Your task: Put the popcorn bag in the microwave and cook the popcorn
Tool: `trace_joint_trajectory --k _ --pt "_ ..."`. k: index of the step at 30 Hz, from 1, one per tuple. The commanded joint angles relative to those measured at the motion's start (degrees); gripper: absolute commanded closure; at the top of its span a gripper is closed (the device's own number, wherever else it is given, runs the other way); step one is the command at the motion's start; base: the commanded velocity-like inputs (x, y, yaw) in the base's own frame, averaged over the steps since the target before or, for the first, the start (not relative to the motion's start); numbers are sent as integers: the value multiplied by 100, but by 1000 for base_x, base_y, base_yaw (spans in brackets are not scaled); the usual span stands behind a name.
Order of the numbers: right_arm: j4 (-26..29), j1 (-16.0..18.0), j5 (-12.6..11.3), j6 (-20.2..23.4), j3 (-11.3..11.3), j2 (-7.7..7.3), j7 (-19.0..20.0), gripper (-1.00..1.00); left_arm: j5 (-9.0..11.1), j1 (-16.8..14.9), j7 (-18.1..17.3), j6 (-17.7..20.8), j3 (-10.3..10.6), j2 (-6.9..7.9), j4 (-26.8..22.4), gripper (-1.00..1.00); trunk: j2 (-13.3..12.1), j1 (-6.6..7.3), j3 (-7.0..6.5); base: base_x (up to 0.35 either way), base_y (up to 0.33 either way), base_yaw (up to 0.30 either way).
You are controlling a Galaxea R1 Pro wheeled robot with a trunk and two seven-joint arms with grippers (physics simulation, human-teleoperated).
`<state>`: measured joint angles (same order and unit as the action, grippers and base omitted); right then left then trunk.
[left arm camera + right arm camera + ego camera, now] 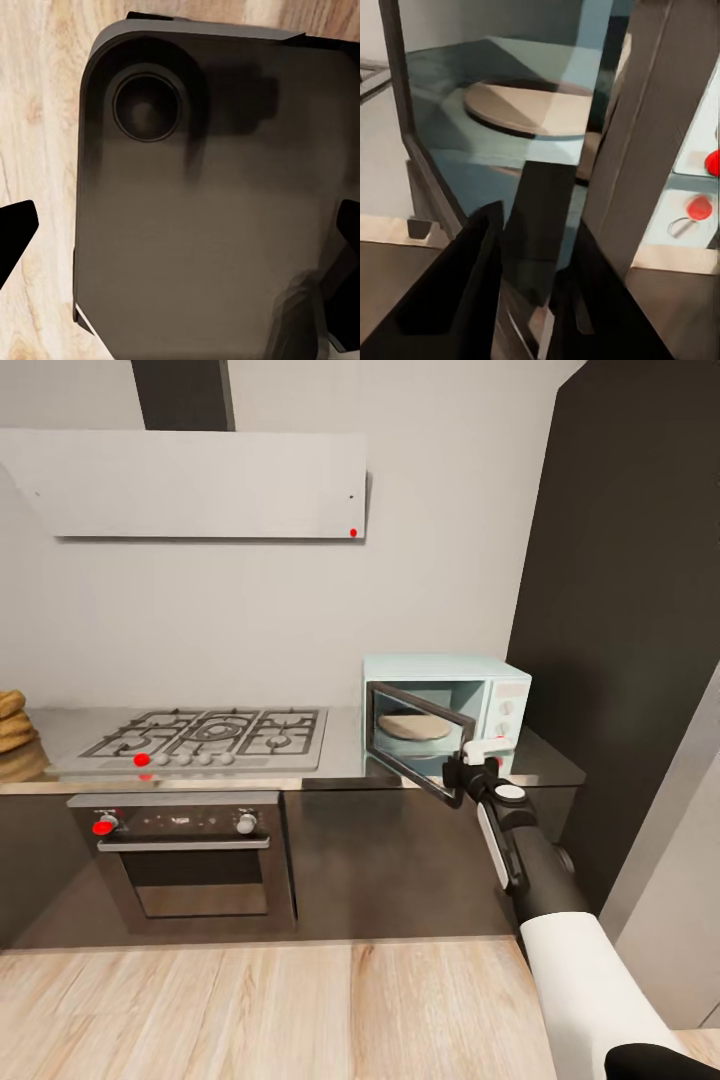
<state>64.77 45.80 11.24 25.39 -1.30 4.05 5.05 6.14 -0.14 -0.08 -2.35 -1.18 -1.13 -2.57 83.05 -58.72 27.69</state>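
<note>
Right gripper [458, 775] pinches the free edge of the microwave [445, 710] door [420, 745] — ajar, turntable [413, 727] just beyond. Door looks stiff, hinged; hold that edge. Popcorn bag's whereabouts: can't tell. Left gripper [180, 225] spread, over the robot's base [210, 187].

R arm [560, 920]: white sleeve, black forearm w/ white trim.
</note>
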Motion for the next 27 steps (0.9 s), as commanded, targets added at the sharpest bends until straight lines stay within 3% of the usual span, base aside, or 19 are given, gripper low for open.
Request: trace_joint_trajectory --k 1,5,9,10,27 --pt "-23 -1 28 36 19 2 16 100 54 -3 -1 -17 -5 -1 2 -100 2 0 7 0 0 0" --pt "-1 -1 292 36 34 1 180 100 54 -3 -1 -20 -5 -7 2 -100 2 0 7 -43 26 0" --pt "-26 14 320 36 34 0 418 100 54 -3 -1 -20 -5 -3 2 -100 2 0 7 -89 71 0" --pt "-26 -1 -685 36 34 -1 -699 100 54 -3 -1 -20 -5 -2 2 -100 2 0 7 -18 13 0" --pt "-26 -1 -686 39 34 -1 -699 100 54 -3 -1 -20 -5 -9 2 -100 2 0 7 -1 31 0"
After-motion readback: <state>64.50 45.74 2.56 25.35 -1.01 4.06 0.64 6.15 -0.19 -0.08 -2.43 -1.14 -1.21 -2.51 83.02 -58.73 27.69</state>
